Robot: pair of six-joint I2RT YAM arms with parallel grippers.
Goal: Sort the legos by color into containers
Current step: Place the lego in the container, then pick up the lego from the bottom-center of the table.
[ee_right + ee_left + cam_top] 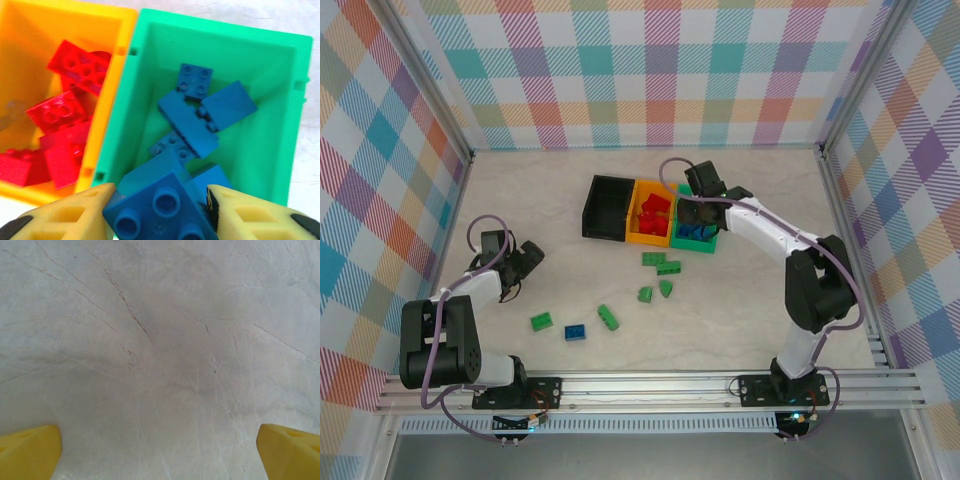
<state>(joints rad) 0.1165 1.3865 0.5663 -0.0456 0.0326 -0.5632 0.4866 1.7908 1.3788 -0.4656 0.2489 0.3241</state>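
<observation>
Legos, mostly green with one blue, lie loose on the pale marbled counter, while the right hand hangs over the green bin with a blue lego apparently clamped between its fingers. Parting them low over the blue pile should drop it cleanly, clear of the orange bin alongside. The left hand rests spread wide and empty over bare counter; pastel plaid walls enclose the space.
</observation>
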